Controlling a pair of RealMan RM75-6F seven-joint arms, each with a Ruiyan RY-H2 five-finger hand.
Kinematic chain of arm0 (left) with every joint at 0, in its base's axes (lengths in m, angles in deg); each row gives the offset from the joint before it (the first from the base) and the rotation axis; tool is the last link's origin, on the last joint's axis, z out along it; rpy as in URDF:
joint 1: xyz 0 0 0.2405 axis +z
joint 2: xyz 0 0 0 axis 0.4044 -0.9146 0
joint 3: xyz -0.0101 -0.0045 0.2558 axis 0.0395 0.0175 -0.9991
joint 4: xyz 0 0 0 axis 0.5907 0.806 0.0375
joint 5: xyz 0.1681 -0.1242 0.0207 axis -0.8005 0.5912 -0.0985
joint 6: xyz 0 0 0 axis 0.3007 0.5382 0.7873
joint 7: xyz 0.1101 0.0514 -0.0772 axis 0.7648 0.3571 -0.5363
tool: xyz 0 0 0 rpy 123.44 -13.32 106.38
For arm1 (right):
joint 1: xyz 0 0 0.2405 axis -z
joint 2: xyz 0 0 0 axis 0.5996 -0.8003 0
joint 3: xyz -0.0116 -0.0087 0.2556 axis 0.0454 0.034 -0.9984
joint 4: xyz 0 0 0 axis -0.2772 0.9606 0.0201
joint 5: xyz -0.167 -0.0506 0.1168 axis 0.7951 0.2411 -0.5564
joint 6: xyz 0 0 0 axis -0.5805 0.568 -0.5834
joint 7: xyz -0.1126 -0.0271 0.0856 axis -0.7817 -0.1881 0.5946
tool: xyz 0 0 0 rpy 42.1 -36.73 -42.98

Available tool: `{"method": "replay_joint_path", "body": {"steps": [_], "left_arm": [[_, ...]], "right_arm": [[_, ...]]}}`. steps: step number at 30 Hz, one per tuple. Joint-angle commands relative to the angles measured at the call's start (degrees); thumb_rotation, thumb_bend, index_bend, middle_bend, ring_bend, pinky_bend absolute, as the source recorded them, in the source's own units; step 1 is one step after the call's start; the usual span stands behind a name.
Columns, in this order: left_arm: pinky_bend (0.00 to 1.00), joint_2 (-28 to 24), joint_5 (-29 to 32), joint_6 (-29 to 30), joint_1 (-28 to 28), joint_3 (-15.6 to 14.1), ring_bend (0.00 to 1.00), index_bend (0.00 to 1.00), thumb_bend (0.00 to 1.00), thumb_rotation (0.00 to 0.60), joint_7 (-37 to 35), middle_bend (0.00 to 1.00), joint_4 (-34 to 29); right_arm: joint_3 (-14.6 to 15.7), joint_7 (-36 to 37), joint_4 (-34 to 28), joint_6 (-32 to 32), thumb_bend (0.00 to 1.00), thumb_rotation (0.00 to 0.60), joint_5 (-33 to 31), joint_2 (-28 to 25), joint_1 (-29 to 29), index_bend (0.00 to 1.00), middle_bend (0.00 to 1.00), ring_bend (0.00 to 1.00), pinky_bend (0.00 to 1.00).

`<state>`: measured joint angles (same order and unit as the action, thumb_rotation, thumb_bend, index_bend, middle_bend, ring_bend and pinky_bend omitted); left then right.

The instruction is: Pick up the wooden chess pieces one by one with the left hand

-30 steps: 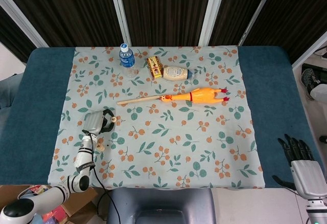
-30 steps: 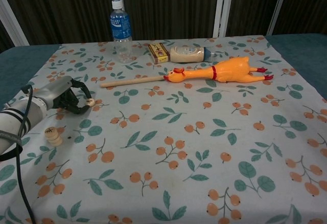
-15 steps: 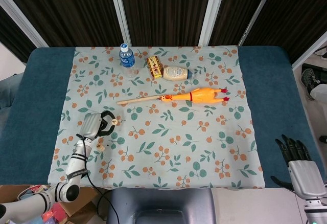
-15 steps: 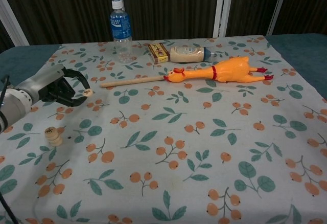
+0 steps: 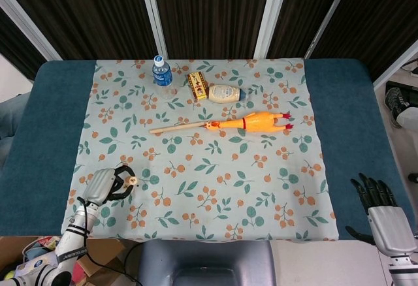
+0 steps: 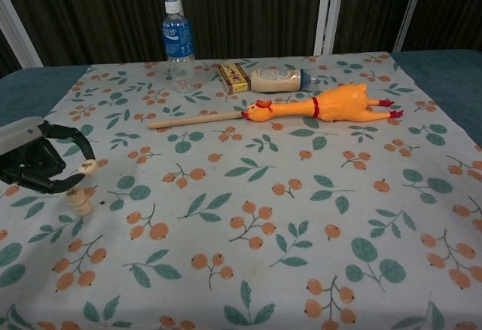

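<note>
Fingers (image 6: 71, 170) of the left hand (image 6: 34, 163) pinch a small wooden chess piece (image 6: 88, 167) at their tips, held clear of the worktop (image 6: 248, 194) near its left edge, presumably so it can be stacked. A stack of wooden pieces (image 6: 77, 201) stands on the floral cloth just below, likely where the held one goes. Right hand (image 5: 385, 217) waits off the worktop's right corner, fingers apart and holding nothing.

Head view looks straight down; chest view faces forward, lower, sharing the tablecloth (image 5: 215, 168).
</note>
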<state>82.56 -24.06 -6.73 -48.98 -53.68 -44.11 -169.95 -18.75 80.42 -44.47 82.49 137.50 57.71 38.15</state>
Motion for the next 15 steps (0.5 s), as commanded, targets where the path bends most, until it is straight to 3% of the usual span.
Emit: {"method": "replay_joint_path", "body": {"steps": [1,15], "left_arm": [[1.00,0.2,-0.2,0.1,0.2,-0.2,1.00,0.48,0.40,0.600,-0.1,1.00,0.8],[1.00,-1.0,-0.6,-1.2,1.3,-1.5,1.00,0.48,0.39,0.600,-3.9,1.00,3.3]], "right_arm": [[0.0,-0.1,0.0,-0.1,0.13,0.600,-0.1,0.0,0.0,0.00,0.00,0.00,0.00],[-0.2,-1.1,-0.2,-0.6,0.13,0.600,-0.7,0.4,-0.2,0.00,0.00,0.00,0.00]]}}
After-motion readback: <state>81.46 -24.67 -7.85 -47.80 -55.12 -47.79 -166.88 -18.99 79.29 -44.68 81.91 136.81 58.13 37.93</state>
